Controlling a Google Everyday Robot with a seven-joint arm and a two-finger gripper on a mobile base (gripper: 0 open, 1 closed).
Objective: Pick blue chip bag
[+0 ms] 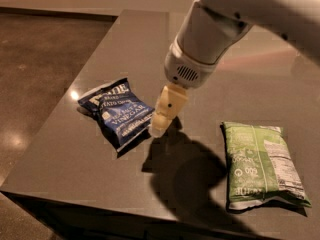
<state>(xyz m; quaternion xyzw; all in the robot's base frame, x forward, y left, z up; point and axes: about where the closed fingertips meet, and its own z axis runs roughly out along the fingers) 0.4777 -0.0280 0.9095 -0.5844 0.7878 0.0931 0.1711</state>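
The blue chip bag [118, 113] lies flat on the dark table at the left. It is navy with white lettering that includes "VINEGAR". My gripper [159, 125] hangs from the white arm in the middle of the camera view. Its cream fingertips sit just above the bag's right edge. The arm hides the space behind it, and the drink can is out of view.
A light green chip bag [260, 165] lies flat at the right of the table. The dark table [80, 164] has its front edge near the bottom and its left edge beside a brown floor [40, 69]. The arm casts a dark shadow [185, 174] between the bags.
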